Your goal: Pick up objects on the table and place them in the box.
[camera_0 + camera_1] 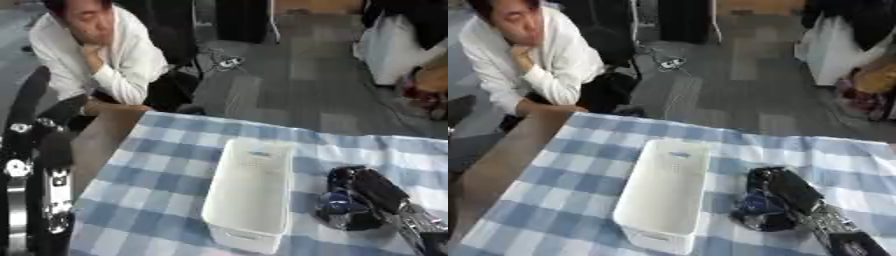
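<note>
A long white box point(249, 197) stands on the surface point(157, 185), which is covered in a blue-and-white checked cloth — its long side running away from the camera. Just to the right of it the right hand point(354, 200), black, rests low on the cloth with its fingers curled round something dark with a blue part point(335, 201); what it is cannot be made out. The left arm point(39, 190) rises at the view's left edge — black with silver joints.
</note>
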`<state>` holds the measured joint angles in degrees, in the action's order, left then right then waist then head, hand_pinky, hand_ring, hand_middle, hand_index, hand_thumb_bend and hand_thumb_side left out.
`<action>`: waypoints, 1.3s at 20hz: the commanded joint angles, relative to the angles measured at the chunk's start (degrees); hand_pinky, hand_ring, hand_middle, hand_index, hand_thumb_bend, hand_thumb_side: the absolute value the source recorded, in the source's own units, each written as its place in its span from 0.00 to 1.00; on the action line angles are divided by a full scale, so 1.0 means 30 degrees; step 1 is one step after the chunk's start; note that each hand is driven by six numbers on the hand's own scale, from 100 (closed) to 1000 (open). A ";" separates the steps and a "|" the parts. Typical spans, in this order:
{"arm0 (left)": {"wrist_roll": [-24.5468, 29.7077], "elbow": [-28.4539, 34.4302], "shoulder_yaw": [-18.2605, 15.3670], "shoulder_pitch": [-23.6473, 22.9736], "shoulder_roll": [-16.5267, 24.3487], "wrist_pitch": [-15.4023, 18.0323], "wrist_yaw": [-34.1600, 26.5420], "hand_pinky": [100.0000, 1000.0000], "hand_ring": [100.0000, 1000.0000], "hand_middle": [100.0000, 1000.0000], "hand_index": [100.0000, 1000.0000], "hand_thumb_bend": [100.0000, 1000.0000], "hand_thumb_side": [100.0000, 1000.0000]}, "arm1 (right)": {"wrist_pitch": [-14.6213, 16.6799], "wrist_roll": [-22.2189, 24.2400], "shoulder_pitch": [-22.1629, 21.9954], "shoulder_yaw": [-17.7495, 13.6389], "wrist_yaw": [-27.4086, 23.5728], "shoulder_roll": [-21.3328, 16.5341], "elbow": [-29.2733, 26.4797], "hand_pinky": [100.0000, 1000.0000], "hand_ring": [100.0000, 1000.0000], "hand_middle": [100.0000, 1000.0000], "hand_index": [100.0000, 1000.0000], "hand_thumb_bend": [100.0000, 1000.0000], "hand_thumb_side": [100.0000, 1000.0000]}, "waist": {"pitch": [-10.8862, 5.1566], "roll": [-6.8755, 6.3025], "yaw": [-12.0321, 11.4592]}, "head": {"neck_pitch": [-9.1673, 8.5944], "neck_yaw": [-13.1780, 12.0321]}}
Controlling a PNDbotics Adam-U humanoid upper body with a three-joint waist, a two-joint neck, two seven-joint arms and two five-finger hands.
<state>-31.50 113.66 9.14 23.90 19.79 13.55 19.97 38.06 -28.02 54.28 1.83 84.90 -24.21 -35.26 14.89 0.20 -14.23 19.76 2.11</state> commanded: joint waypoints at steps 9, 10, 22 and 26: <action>0.0048 0.0309 -0.0037 0.0366 0.0131 0.0086 0.0003 0.86 0.74 0.99 0.99 0.00 0.87 | 0.0633 -0.1227 -0.0185 0.0033 -0.0012 -0.0058 0.0181 0.21 0.31 0.42 0.43 0.33 0.81 | -0.0162 -0.0050 -0.0008 | -0.0231 0.0073; 0.0051 0.0309 -0.0035 0.0366 0.0133 0.0087 0.0004 0.86 0.74 0.99 0.99 0.00 0.87 | 0.0728 -0.1398 -0.0197 0.0037 -0.0072 -0.0053 0.0182 0.16 0.29 0.41 0.41 0.31 0.79 | -0.0162 -0.0051 -0.0006 | -0.0234 0.0070; 0.0049 0.0309 -0.0051 0.0387 0.0133 0.0100 0.0009 0.86 0.75 0.99 0.99 0.00 0.87 | 0.1699 -0.3015 -0.0403 0.0098 -0.0053 -0.0082 0.0131 0.00 0.06 0.19 0.22 0.14 0.72 | -0.0157 -0.0079 0.0008 | -0.0270 0.0022; 0.0042 0.0309 -0.0055 0.0383 0.0148 0.0099 0.0018 0.86 0.74 0.99 0.99 0.00 0.87 | 0.1743 -0.3403 -0.0504 0.0068 0.0087 -0.0133 0.0125 0.00 0.00 0.06 0.21 0.05 0.81 | -0.0156 -0.0074 0.0023 | -0.0267 -0.0024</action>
<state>-31.32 113.66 9.14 24.16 19.79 13.74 19.97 37.40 -32.16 53.25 1.81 84.40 -23.72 -35.36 14.98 0.18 -14.22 19.73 2.06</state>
